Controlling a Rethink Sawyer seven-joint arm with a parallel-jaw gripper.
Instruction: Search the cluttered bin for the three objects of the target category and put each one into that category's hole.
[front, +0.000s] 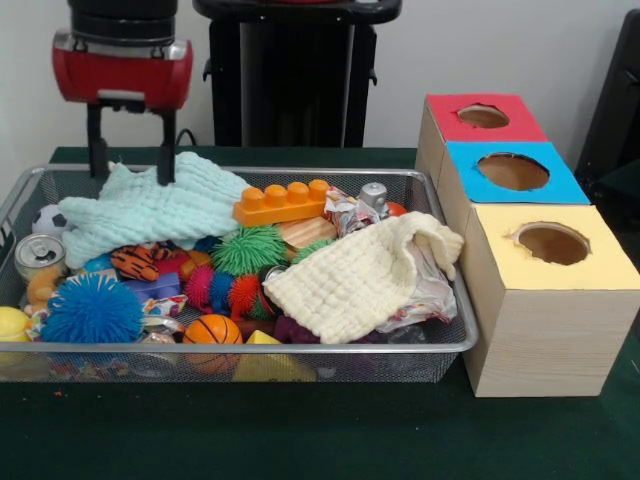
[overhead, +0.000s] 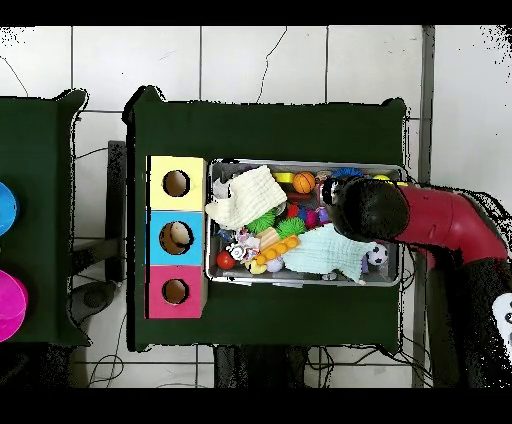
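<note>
The silver wire-mesh basket (front: 300, 349) is full of clutter and lies left of the boxes; it also shows in the overhead view (overhead: 300, 282). An orange, black-striped tiger toy (front: 135, 262) lies at its left, partly buried among balls. A pale tan wooden block lies near the basket's middle. My gripper (front: 131, 175) hangs open and empty high over the middle of the basket's left part, fingertips well above the clutter. In the overhead view the arm (overhead: 440, 222) covers it. The red-topped box's round hole (front: 483, 116) is farthest back, and also shows in the overhead view (overhead: 175, 291).
A cream knitted cloth (front: 360, 275) drapes over the basket's right half. An orange toy brick (front: 282, 202), blue (front: 92, 310) and green (front: 248, 248) spiky balls, a can (front: 40, 255) and a small basketball (front: 212, 330) lie around. Blue-topped (front: 512, 172) and yellow-topped (front: 552, 243) boxes stand nearer.
</note>
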